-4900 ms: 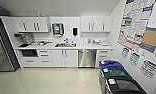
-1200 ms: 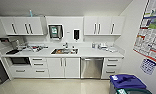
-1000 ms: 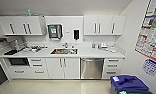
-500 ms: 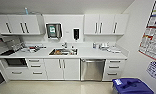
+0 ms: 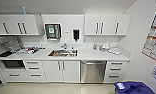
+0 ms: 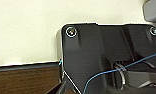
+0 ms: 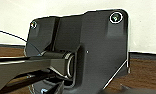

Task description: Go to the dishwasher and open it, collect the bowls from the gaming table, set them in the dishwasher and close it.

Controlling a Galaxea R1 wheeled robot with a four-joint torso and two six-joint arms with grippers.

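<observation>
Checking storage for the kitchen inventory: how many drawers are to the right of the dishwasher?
3, stacked right of the dishwasher under the counter: top drawer, middle drawer, bottom drawer. The blue bin hides the floor nearby, none of the drawers.

Both wrists hang low; tool fingers visible in wrist views.

A kitchenette wall is faced. The dishwasher [image 5: 93, 71], closed, is set under the white counter [image 5: 94, 55], between white cabinet doors [image 5: 61, 71] and drawers [image 5: 114, 71]. A sink [image 5: 62, 53] is recessed left of it. A blue bin [image 5: 132, 88] is seen lower right.
</observation>
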